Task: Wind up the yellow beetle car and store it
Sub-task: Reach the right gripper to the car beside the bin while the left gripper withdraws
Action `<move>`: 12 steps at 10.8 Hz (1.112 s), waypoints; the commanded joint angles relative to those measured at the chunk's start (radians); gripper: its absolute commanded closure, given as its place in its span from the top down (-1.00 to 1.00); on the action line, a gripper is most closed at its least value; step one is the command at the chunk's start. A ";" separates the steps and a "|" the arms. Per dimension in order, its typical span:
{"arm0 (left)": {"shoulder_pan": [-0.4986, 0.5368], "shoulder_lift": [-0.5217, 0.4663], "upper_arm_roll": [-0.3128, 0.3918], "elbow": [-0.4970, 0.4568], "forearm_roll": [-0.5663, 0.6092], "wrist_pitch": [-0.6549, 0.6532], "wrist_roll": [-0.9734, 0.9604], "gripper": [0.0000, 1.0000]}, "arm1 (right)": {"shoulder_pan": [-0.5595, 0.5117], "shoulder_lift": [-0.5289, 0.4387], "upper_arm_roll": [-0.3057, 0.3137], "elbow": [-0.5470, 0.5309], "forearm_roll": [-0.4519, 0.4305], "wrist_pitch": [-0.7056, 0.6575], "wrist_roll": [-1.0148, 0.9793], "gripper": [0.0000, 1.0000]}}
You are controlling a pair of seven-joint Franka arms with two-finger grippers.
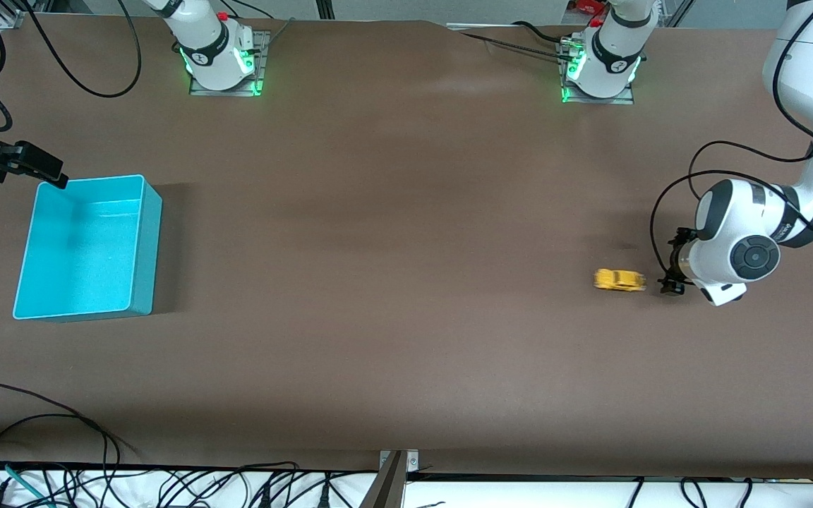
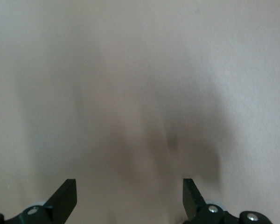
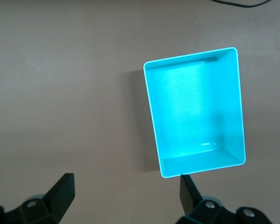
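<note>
The yellow beetle car [image 1: 619, 280] stands on the brown table toward the left arm's end. My left gripper [image 1: 673, 264] is low beside the car, apart from it, on the side toward the left arm's end of the table. Its jaws are wide open and empty; the left wrist view [image 2: 129, 186] shows only bare table, no car. The turquoise bin [image 1: 135, 247] sits empty toward the right arm's end. My right gripper [image 1: 53, 176] hangs open and empty by the bin's corner; the right wrist view [image 3: 126, 182] looks down on the bin [image 3: 151, 102].
The two arm bases [image 1: 221, 53] [image 1: 600, 63] stand along the table's edge farthest from the front camera. Loose black cables [image 1: 61, 437] lie at the edge nearest the camera. A metal bracket [image 1: 396, 469] sits at that edge's middle.
</note>
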 commanded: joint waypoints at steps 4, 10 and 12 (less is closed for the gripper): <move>0.038 -0.024 -0.005 0.011 -0.026 -0.016 0.083 1.00 | -0.001 0.004 0.000 0.018 0.009 -0.015 0.004 1.00; 0.036 -0.041 -0.063 0.331 -0.173 -0.324 0.572 1.00 | 0.022 0.021 0.024 0.016 0.009 -0.035 0.005 1.00; 0.036 -0.041 -0.073 0.432 -0.253 -0.360 0.697 1.00 | 0.034 0.024 0.029 0.015 0.006 -0.035 0.005 1.00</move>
